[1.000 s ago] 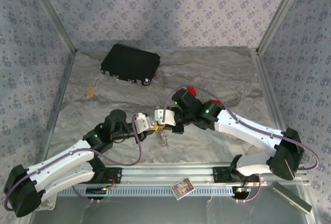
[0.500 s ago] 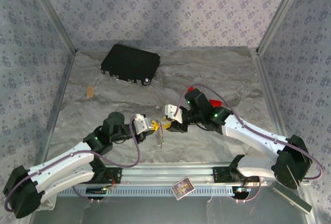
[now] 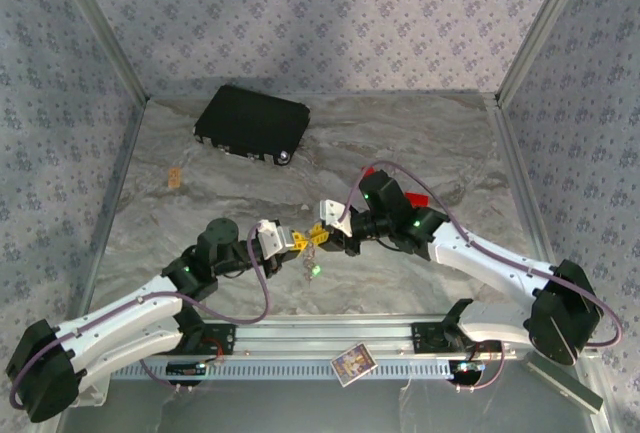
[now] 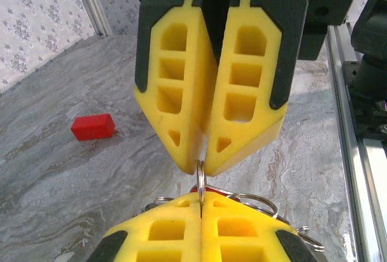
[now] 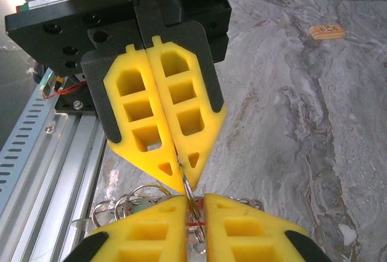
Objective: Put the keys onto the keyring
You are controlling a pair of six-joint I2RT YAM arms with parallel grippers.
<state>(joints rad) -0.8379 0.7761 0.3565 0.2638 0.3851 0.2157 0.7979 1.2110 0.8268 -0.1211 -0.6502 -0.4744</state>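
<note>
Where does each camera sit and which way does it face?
Top external: above, behind the arm bases, looking down at the table; both arms, left hand and right hand tip to tip.
Left wrist: on the left arm, looking past its own fingers at the right hand, red block.
Right wrist: on the right arm, past its own fingers, facing the left hand and rail.
Shared: both wrist views show the keyring between the hands.
</note>
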